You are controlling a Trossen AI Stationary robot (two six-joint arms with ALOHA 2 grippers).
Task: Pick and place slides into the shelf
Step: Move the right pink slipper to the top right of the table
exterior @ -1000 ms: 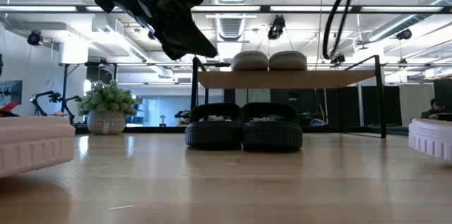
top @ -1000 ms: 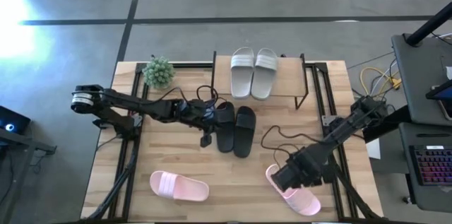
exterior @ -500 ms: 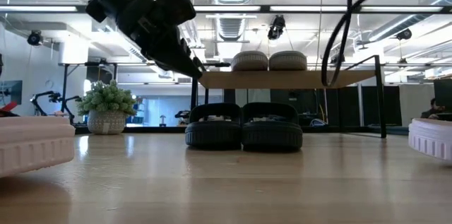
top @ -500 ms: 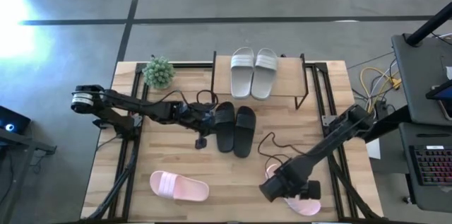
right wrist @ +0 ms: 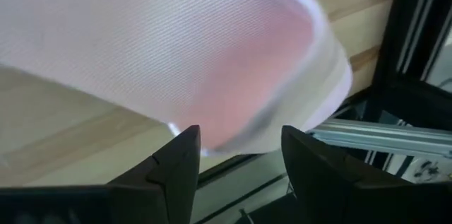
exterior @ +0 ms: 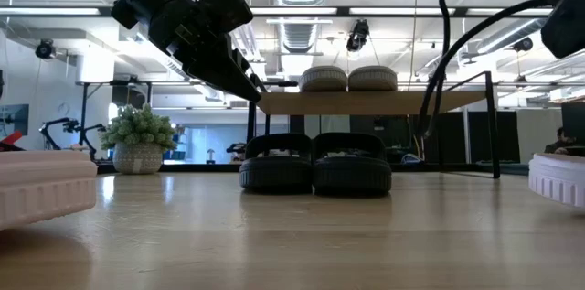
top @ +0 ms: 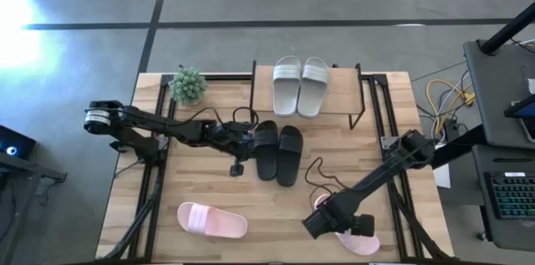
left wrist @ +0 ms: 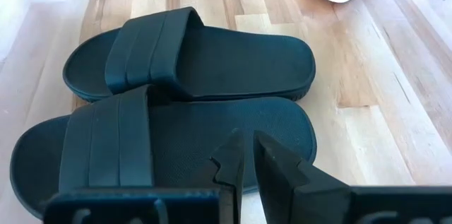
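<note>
- Right gripper [right wrist: 236, 153], fingers apart, hangs over the pink slide [right wrist: 176, 54] at the table's near right — light, bendy foam; best pinched at the strap.
- Left gripper [left wrist: 247, 157], fingers together, is just beside the black pair [top: 277, 151] before the shelf [top: 334, 114].

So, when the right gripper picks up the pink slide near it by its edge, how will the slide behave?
The pink slide looks like thick foam, so it is probably light and will bend a little. Its flat sole should not roll. The right gripper is open at its rounded rim, which may slip from a shallow grasp.
</note>
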